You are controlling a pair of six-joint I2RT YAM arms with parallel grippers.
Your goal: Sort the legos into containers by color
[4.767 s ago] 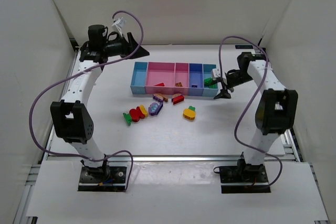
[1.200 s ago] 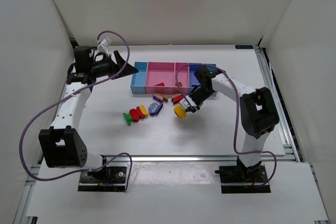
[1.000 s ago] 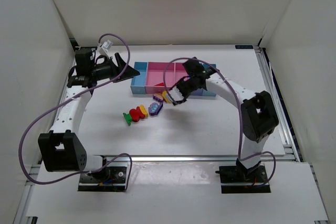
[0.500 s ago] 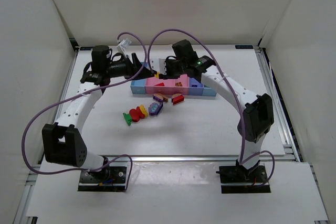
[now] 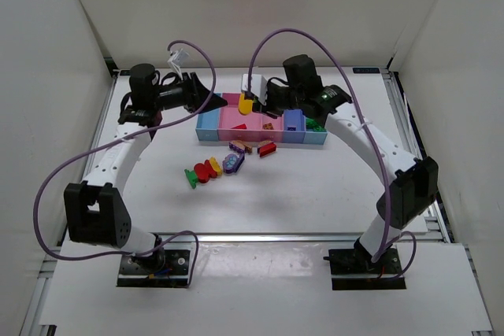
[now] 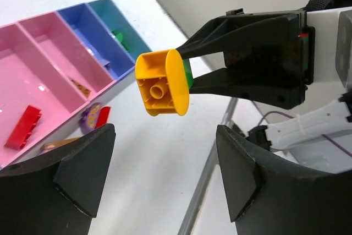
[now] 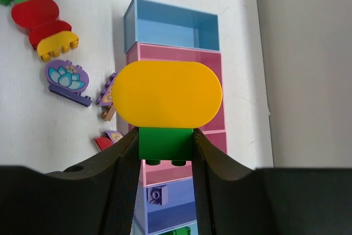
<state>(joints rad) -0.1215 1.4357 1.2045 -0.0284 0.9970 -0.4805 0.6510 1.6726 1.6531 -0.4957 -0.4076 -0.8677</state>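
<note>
Where the right tool (image 7: 165,137) pinches it, the yellow lego (image 7: 170,94) lies crosswise.

Held lego (image 7: 168,94): yellow oval face on a green base.

Containers (image 5: 209,133), read from the tabletop's left edge toward its right edge, were light blue, pink, pink, blue and teal.

A red lego (image 6: 23,126) lay in the wide pink bin and a green lego (image 6: 117,37) in the teal one.

Loose on the white tabletop (image 5: 315,186):
- green-red-yellow cluster (image 5: 201,171)
- purple lego (image 7: 67,77), printed with a pale blue-and-white lotus
- red piece (image 5: 266,148)

Left hand (image 6: 162,136) and right hand (image 7: 165,144) were black. The cables (image 5: 47,171) were purple.
</note>
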